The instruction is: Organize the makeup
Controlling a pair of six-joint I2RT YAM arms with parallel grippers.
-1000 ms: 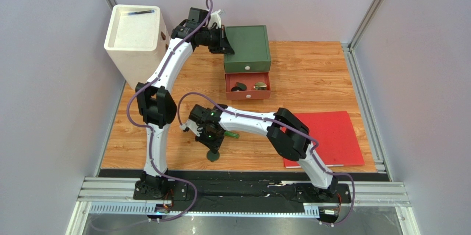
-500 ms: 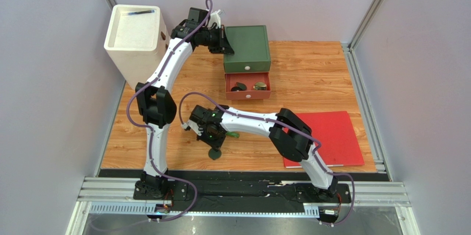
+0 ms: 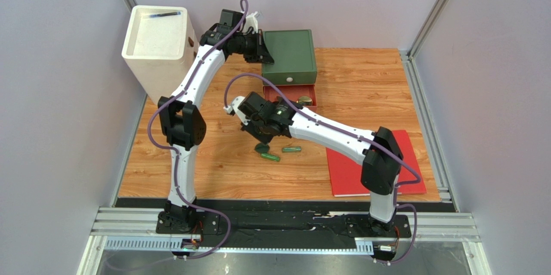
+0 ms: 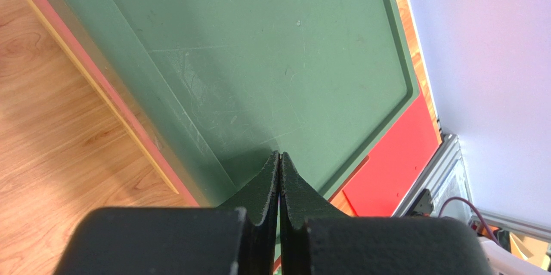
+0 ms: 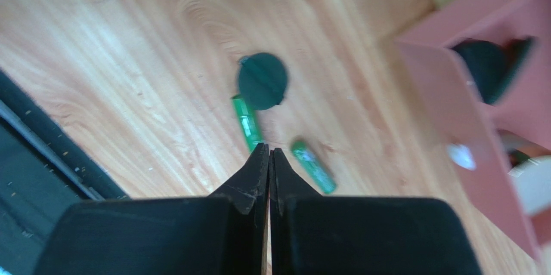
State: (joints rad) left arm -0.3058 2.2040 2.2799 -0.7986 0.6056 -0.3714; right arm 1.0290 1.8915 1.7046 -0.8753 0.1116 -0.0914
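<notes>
A dark green round compact (image 5: 262,81) lies on the wood table, touching the end of a slim green tube (image 5: 246,123). A second green tube (image 5: 313,166) lies a little to the right. In the top view they are the compact (image 3: 260,148) and the tubes (image 3: 270,156) (image 3: 291,150). My right gripper (image 5: 268,150) is shut and empty, hovering above the tubes (image 3: 265,136). The open red drawer (image 5: 453,104) holds another dark compact (image 5: 488,62). My left gripper (image 4: 279,155) is shut and empty over the green box's top (image 4: 259,62), at its left front corner.
The green box (image 3: 291,55) stands at the back, its red drawer (image 3: 304,91) partly hidden by my right arm. A tall white bin (image 3: 158,39) stands at the back left. A flat red book (image 3: 401,152) lies at the right. The black rail (image 5: 39,178) marks the table's near edge.
My right arm has swung from the front left up toward the drawer. The dark compact that was under it near the front now lies beside the green tubes. The left arm has not moved.
</notes>
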